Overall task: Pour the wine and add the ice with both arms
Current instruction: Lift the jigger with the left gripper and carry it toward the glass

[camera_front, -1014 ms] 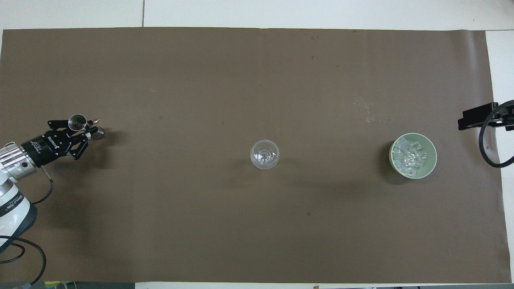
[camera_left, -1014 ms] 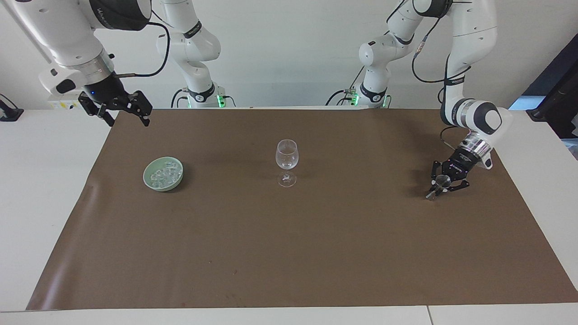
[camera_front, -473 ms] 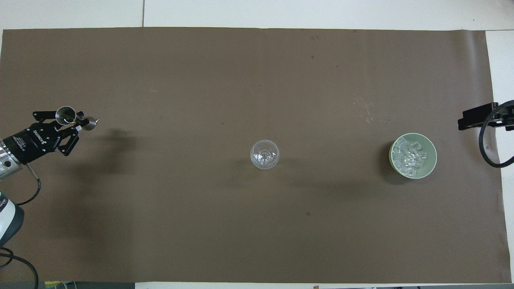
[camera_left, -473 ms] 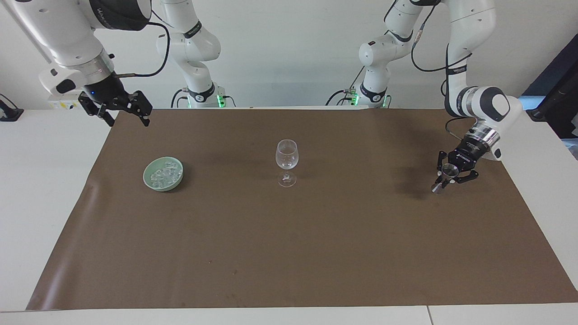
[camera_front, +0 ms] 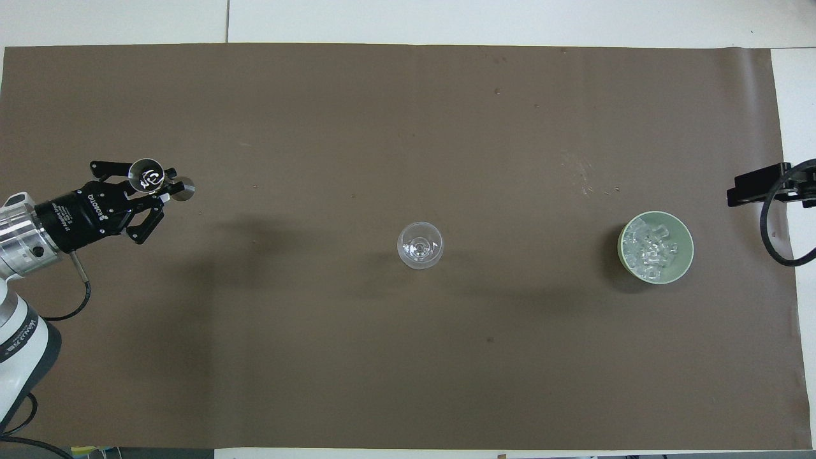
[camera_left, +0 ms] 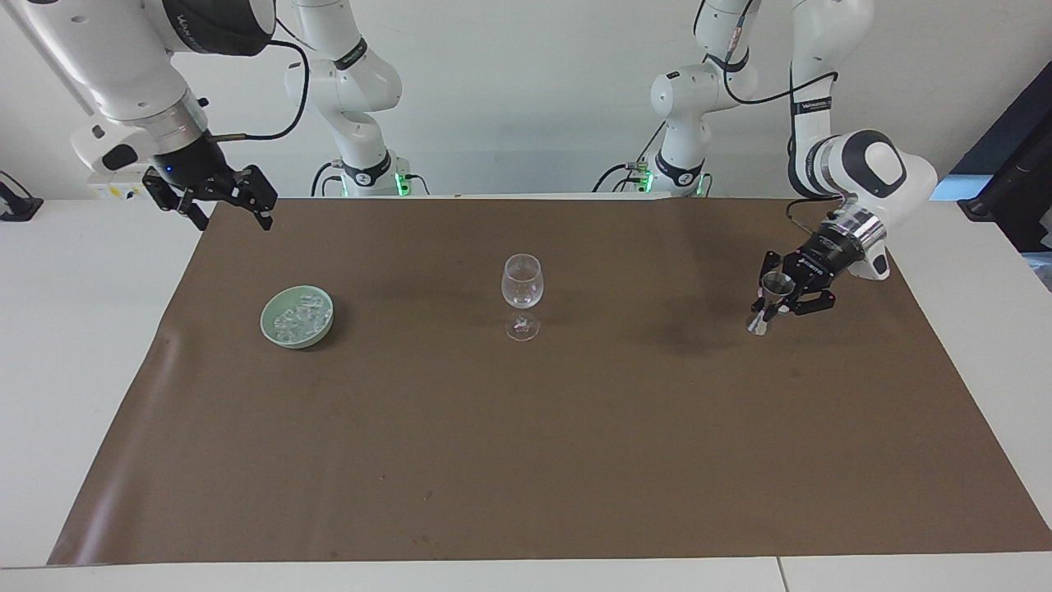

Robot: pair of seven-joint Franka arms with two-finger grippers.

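An empty-looking clear wine glass (camera_left: 522,284) stands upright mid-table; it also shows in the overhead view (camera_front: 420,245). A pale green bowl (camera_left: 269,329) holding the heap of ice (camera_left: 297,315) sits toward the right arm's end; the bowl (camera_front: 686,231) and ice (camera_front: 647,250) show from above too. My left gripper (camera_left: 771,301) is shut on a small metal jigger (camera_left: 772,284) and holds it in the air over the mat, toward the left arm's end; both gripper (camera_front: 153,186) and jigger (camera_front: 146,175) show from above. I cannot make out the wine. My right gripper (camera_left: 232,207) waits open over the mat's edge.
A brown mat (camera_left: 526,452) covers the white table (camera_left: 74,329). Only a black part of the right gripper (camera_front: 757,183) shows in the overhead view, beside the bowl. Both arm bases stand at the robots' edge of the table.
My left gripper has lifted the jigger off the mat and carried it toward the wine glass. The right arm, glass and bowl have not moved.
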